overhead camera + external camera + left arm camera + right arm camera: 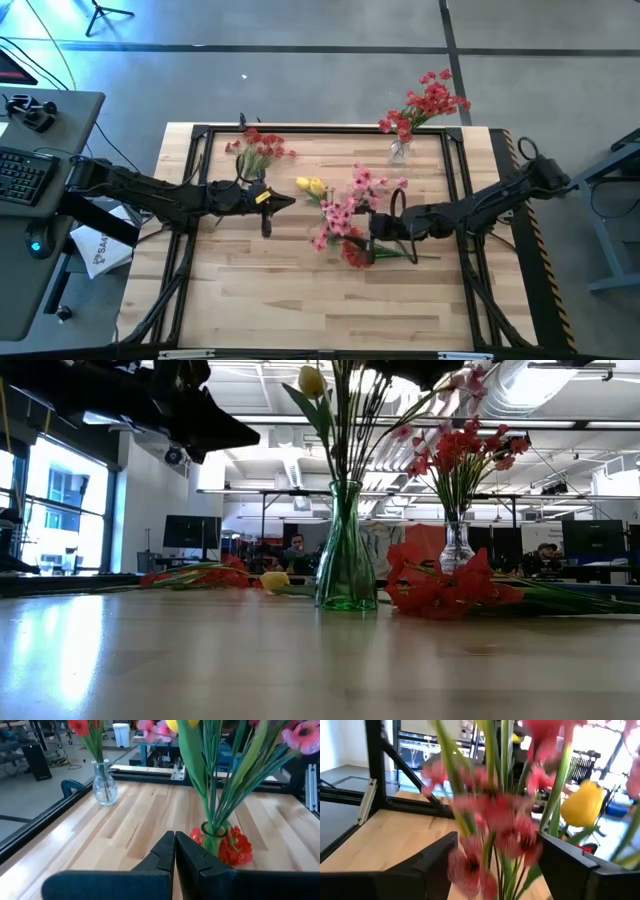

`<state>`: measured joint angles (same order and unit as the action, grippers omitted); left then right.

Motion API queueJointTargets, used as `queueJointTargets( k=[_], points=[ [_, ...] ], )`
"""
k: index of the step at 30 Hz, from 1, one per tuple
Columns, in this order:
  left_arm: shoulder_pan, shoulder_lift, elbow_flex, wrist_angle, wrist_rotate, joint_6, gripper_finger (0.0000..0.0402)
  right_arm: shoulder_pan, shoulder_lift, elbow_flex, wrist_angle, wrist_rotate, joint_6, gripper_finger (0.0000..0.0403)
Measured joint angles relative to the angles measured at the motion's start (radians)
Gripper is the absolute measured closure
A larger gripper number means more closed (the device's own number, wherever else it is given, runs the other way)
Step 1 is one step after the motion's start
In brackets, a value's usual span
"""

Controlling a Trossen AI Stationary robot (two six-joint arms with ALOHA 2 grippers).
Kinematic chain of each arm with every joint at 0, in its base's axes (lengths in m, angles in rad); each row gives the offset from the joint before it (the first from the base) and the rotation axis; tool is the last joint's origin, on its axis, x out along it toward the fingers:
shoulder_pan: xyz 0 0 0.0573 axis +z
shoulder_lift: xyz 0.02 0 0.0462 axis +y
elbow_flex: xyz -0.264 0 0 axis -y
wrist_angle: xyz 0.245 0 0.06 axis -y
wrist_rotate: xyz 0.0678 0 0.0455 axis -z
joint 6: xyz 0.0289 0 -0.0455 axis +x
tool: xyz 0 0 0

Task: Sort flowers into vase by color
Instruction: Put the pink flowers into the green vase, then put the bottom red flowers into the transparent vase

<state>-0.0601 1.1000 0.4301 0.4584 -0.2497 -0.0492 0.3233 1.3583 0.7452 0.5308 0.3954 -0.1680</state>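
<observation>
A green glass vase [345,555] stands mid-table with pink and yellow flowers [345,205] in it. A clear vase [400,150] at the far edge holds red flowers [428,102]. More red flowers [258,148] lie on the table far left, and another red bunch [355,252] lies beside the green vase. My left gripper [175,847] is shut and hovers left of the green vase [216,836], touching nothing. My right gripper [500,865] is open, its fingers on either side of the green vase's pink blooms [485,827] and stems, without a touch that shows.
A black frame [200,135] runs along the table's edges. A single yellow bloom [274,580] lies on the wood left of the green vase. A desk with a keyboard [25,175] stands beyond the table's left side. Bare wood [320,310] fills the near half of the table.
</observation>
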Motion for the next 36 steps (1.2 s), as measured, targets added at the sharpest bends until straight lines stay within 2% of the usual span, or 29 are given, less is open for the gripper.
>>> queueJointTargets(
  k=[7,19,21,25,28,31,36],
  points=[
    [-0.001,-0.041,0.0,-0.032,0.0,0.0,0.0401,0.048,-0.085,0.0,-0.021,0.001,-0.042,0.0155],
    [-0.001,-0.041,0.0,-0.04,0.0,-0.019,0.0401,0.05,-0.114,0.0,-0.079,-0.009,-0.004,0.0145],
    [-0.001,-0.041,0.0,-0.041,0.0,-0.022,0.0401,0.05,-0.147,0.026,-0.176,-0.009,0.027,0.0128],
    [-0.001,-0.041,0.0,-0.044,0.0,-0.028,0.0401,0.051,-0.194,0.129,-0.474,-0.01,0.111,0.0084],
    [-0.001,-0.041,0.0,-0.044,0.0,-0.028,0.0401,0.051,-0.202,0.231,-0.711,-0.049,0.202,0.0058],
    [-0.001,-0.041,0.0,-0.044,0.0,-0.028,0.0401,0.061,-0.194,0.351,-0.975,-0.074,0.295,0.0047],
    [-0.001,-0.041,0.0,-0.047,0.002,-0.028,0.0401,0.11,-0.174,0.52,-1.27,-0.007,0.428,0.0046]
  ],
)
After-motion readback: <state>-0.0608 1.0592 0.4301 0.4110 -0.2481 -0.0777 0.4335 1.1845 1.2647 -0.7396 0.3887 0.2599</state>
